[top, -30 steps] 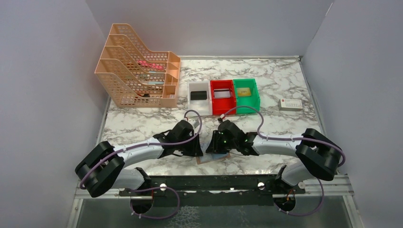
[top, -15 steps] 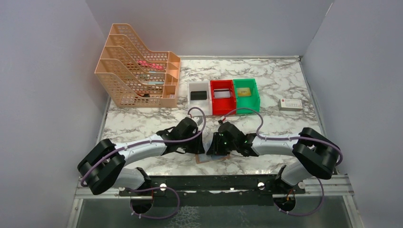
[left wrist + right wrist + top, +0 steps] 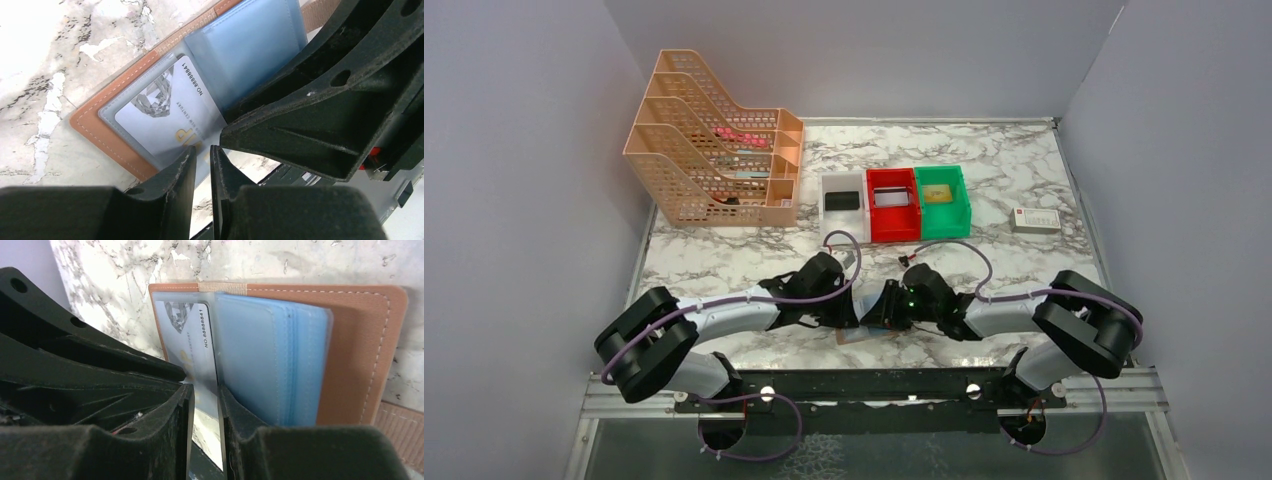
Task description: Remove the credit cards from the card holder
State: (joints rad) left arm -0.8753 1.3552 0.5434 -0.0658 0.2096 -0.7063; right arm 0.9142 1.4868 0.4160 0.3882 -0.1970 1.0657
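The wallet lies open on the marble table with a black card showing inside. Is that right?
No: the card in the open wallet is pale silver-white with a diamond picture, not black; the left wrist view shows it. The rest holds.

overhead sees whole table (image 3: 1024,170); wrist views close, share card holder (image 3: 360,340)

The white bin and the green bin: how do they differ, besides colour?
The white bin stands at the left end of the row and the green bin at the right end, with the red bin between them. The white bin holds a black card lying flat; the green bin holds a yellowish flat thing, too small to make out. Both are open-topped rectangular bins of like size, set side by side in one line.
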